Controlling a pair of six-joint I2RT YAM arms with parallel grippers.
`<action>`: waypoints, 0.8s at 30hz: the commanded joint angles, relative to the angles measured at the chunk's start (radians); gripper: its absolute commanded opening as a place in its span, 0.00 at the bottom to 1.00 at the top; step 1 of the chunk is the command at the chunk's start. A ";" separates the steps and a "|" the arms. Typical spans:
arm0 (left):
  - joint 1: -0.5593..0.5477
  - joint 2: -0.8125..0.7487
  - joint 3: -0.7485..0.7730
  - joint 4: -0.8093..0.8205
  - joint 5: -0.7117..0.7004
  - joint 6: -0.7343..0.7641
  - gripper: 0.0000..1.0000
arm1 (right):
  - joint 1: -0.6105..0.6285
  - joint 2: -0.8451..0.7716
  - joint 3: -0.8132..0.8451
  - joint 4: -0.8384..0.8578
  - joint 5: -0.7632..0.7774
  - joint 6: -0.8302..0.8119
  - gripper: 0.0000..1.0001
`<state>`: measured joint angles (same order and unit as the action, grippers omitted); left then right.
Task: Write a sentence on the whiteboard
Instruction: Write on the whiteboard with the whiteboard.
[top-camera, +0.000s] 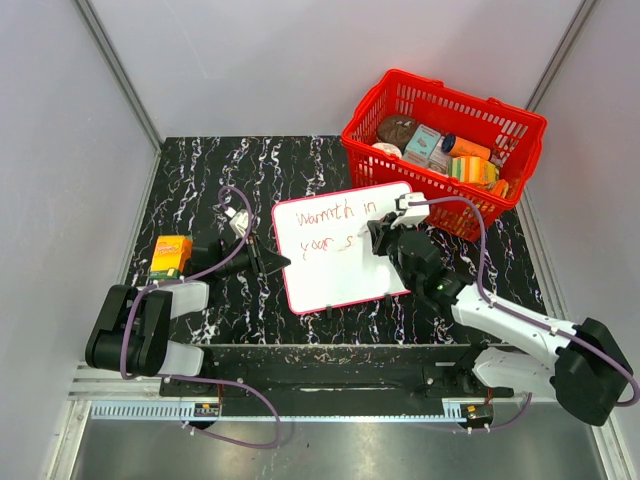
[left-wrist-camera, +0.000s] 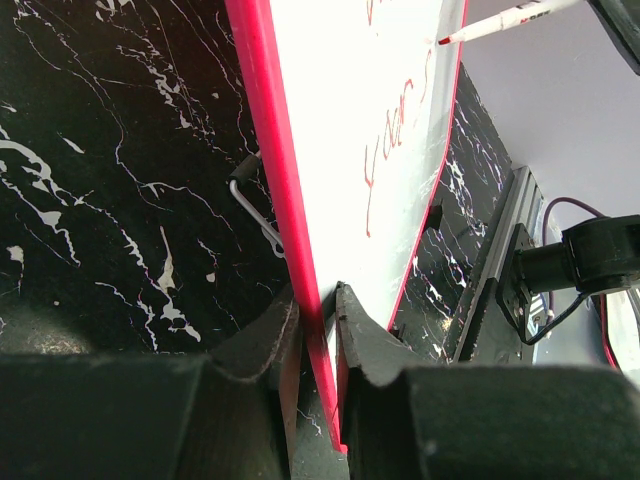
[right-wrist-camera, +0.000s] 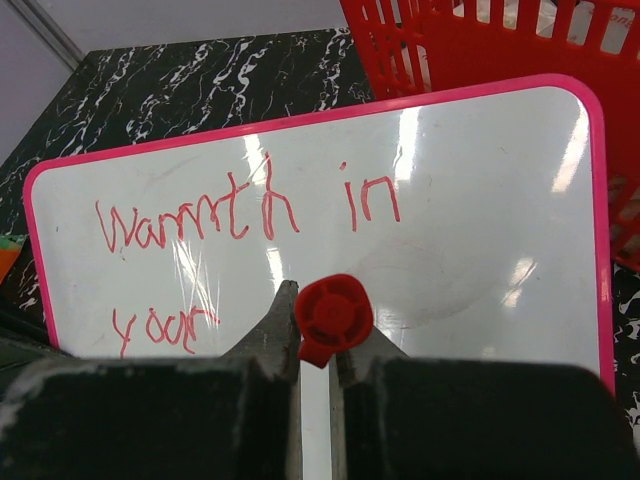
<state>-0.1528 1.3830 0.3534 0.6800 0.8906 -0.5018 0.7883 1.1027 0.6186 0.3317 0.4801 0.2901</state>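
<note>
The whiteboard, white with a thin red frame, is propped up at a tilt in the middle of the black marbled table. My left gripper is shut on its left edge; the left wrist view shows both fingers clamping the red frame. The sentence in red cursive reads "warmth in" with "your s" below it. My right gripper is shut on a red marker, seen end-on from its wrist. The marker's tip touches the board just right of "your".
A red basket full of groceries stands at the back right, close behind the board's top corner. An orange box lies at the table's left edge. A wire stand shows behind the board.
</note>
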 joint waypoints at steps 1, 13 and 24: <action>-0.014 -0.010 0.022 0.026 -0.019 0.066 0.00 | -0.020 0.025 0.046 0.053 0.006 -0.011 0.00; -0.014 -0.009 0.025 0.023 -0.019 0.066 0.00 | -0.021 0.036 0.033 0.047 -0.060 0.017 0.00; -0.014 -0.009 0.025 0.023 -0.022 0.069 0.00 | -0.021 0.014 0.020 -0.011 -0.083 0.023 0.00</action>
<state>-0.1543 1.3830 0.3534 0.6792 0.8898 -0.5014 0.7757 1.1309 0.6189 0.3492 0.4160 0.3035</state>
